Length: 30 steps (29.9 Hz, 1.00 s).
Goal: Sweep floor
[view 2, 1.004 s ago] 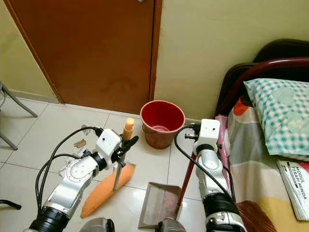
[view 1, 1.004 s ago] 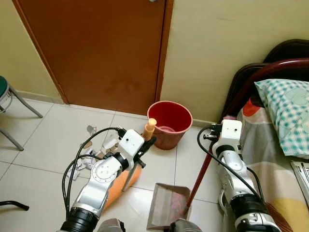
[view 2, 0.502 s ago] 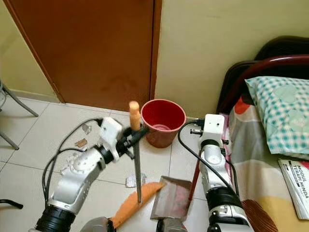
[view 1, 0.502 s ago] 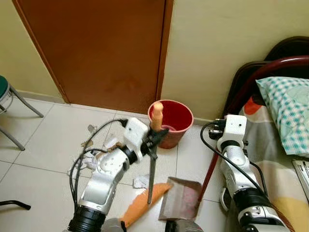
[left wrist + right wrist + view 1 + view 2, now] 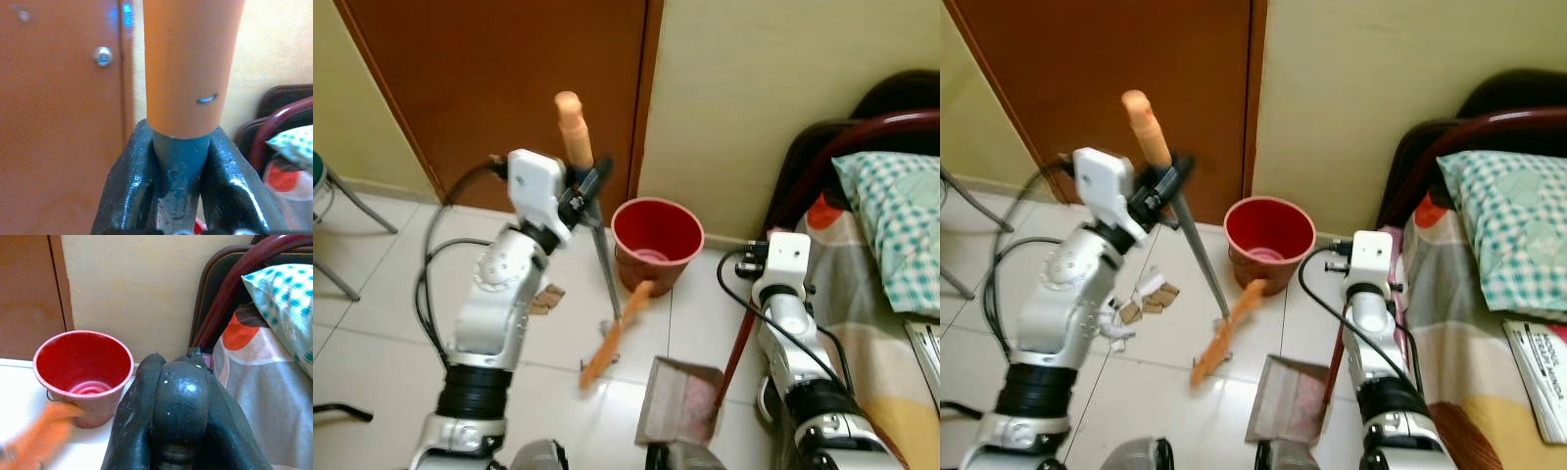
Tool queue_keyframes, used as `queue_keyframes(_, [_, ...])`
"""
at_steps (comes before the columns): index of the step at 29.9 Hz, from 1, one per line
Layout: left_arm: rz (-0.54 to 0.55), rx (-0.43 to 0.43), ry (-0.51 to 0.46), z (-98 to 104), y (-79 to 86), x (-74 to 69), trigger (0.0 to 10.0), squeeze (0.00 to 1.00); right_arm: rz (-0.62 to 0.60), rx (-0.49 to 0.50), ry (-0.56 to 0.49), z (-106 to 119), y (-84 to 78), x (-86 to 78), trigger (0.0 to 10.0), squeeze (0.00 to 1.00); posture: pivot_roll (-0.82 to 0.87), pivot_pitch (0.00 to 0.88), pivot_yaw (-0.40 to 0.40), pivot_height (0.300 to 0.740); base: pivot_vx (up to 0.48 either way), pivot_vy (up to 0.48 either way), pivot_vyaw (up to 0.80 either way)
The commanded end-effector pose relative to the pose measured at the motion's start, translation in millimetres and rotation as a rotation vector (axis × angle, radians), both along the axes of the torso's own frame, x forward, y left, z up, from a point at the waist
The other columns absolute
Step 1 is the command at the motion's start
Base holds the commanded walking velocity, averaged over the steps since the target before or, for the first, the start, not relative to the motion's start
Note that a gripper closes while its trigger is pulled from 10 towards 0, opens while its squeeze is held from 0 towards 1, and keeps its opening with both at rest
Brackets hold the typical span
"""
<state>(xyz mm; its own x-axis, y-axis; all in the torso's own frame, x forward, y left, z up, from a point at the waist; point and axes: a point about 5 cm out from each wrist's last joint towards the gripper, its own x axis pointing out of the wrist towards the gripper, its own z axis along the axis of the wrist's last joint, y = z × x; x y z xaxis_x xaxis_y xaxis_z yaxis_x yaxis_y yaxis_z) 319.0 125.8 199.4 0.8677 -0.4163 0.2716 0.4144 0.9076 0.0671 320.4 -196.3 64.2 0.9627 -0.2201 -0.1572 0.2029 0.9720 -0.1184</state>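
The broom [image 5: 595,230] has a thin grey metal shaft, a peach-orange plastic grip at its upper end and a flat orange head, blurred, at the lower end; its long axis runs on a slant, the grip up near the brown door [image 5: 509,98] and the head down over the pale glossy tiles just in front of the red bucket [image 5: 656,240]; the left gripper [image 5: 178,166], raised in front of the door, pinches the shaft right below the orange grip, its two black fingers pressed against either side; the right gripper [image 5: 181,416] is clamped on the dark red handle of the dustpan [image 5: 680,416], which rises at a slant from a flat brownish pan resting on the tiles near the bed [image 5: 1489,333]; the bucket is round, smooth plastic, standing upright by the cream wall; scraps of paper and card [image 5: 1141,299] lie on the floor beside the left arm; a checked teal pillow [image 5: 1508,220] rests on the bed.
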Motion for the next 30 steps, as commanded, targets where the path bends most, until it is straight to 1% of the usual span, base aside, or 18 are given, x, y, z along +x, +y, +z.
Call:
queue_keyframes(1, [0.063,0.055,-0.002,-8,13.6,0.1,10.0,0.0,0.014,-0.019,0.008,1,0.6,2.5,10.0,0.0,0.03,0.091,-0.045,0.74,0.0,0.0,0.0])
queue_keyframes(2, [0.078,0.073,0.014,-15,18.0,-0.7,10.0,0.0,0.017,-0.017,0.009,0,1.3,2.6,10.0,0.0,0.03,0.091,-0.044,0.74,0.0,0.0,0.0])
queue_keyframes(3, [0.081,0.076,0.018,-16,18.7,-0.9,10.0,0.0,0.017,-0.016,0.01,0,1.4,2.6,10.0,0.0,0.03,0.091,-0.044,0.74,0.0,0.0,0.0])
queue_keyframes(5, [0.093,0.1,0.064,-31,22.3,-3.1,10.0,0.0,0.022,-0.01,0.014,-1,2.2,2.8,10.0,0.0,0.03,0.091,-0.043,0.74,0.0,0.0,0.0])
queue_keyframes(7, [0.095,0.114,0.095,-41,22.6,-5.0,10.0,0.0,0.025,-0.007,0.017,-1,2.7,2.9,10.0,0.0,0.03,0.09,-0.045,0.74,0.0,0.0,0.0])
queue_keyframes(11, [0.069,0.13,0.16,-62,15.0,-10.9,10.0,0.0,0.04,-0.006,0.024,-2,5.0,4.2,10.0,0.0,0.04,0.088,-0.047,0.74,0.0,0.0,0.0])
queue_keyframes(15, [0.037,0.121,0.189,-69,4.9,-14.5,10.0,0.0,0.043,-0.003,0.028,-3,5.3,4.7,10.0,0.0,0.04,0.088,-0.047,0.74,0.0,0.0,0.0])
queue_keyframes(16, [0.031,0.109,0.196,-70,2.6,-15.0,10.0,0.0,0.042,-0.001,0.03,-3,5.1,4.9,10.0,0.0,0.03,0.089,-0.047,0.74,0.0,0.0,0.0])
queue_keyframes(17, [0.019,0.068,0.22,-72,-2.3,-16.1,10.0,0.0,0.041,0.002,0.032,-3,4.9,5.1,10.0,0.0,0.03,0.089,-0.047,0.74,0.0,0.0,0.0])
queue_keyframes(18, [0.014,0.047,0.232,-73,-4.7,-16.6,10.0,0.0,0.041,0.003,0.033,-3,4.7,5.1,10.0,0.0,0.03,0.089,-0.046,0.74,0.0,0.0,0.0])
queue_keyframes(20, [0.007,-0.029,0.267,-74,-10.5,-17.6,10.0,0.0,0.036,0.008,0.033,-3,4.7,5.2,10.0,0.0,0.03,0.089,-0.046,0.74,0.0,0.0,0.0])
queue_keyframes(21, [0.002,-0.086,0.288,-74,-14.8,-18.2,10.0,0.0,0.034,0.013,0.031,-3,5.3,5.6,10.0,0.0,0.03,0.089,-0.046,0.74,0.0,0.0,0.0])
queue_keyframes(22, [-0.001,-0.105,0.294,-73,-16.5,-18.4,10.0,0.0,0.034,0.014,0.03,-3,5.7,5.9,10.0,0.0,0.03,0.089,-0.046,0.74,0.0,0.0,0.0])
queue_keyframes(24, [-0.004,-0.188,0.324,-72,-22.9,-18.4,10.0,0.0,0.038,0.02,0.027,-2,8.0,7.0,10.0,0.0,0.03,0.094,-0.043,0.74,0.0,0.0,0.0])
queue_keyframes(25, [-0.004,-0.188,0.324,-72,-22.9,-18.4,10.0,0.0,0.038,0.02,0.027,-2,8.0,7.0,10.0,0.0,0.03,0.094,-0.043,0.74,0.0,0.0,0.0])
queue_keyframes(26, [0.003,-0.228,0.338,-71,-24.2,-17.7,10.0,0.0,0.042,0.026,0.025,-2,9.8,7.5,10.0,0.0,0.03,0.094,-0.043,0.74,0.0,0.0,0.0])
queue_keyframes(29, [0.022,-0.287,0.361,-67,-24.5,-16.4,10.0,0.0,0.051,0.04,0.021,-1,13.7,9.0,10.0,0.0,0.03,0.101,-0.042,0.74,0.0,0.0,0.0])
queue_keyframes(30, [0.027,-0.293,0.364,-67,-24.2,-16.3,10.0,0.0,0.052,0.043,0.02,0,14.5,9.5,10.0,0.0,0.02,0.111,-0.044,0.74,0.0,0.0,0.0])
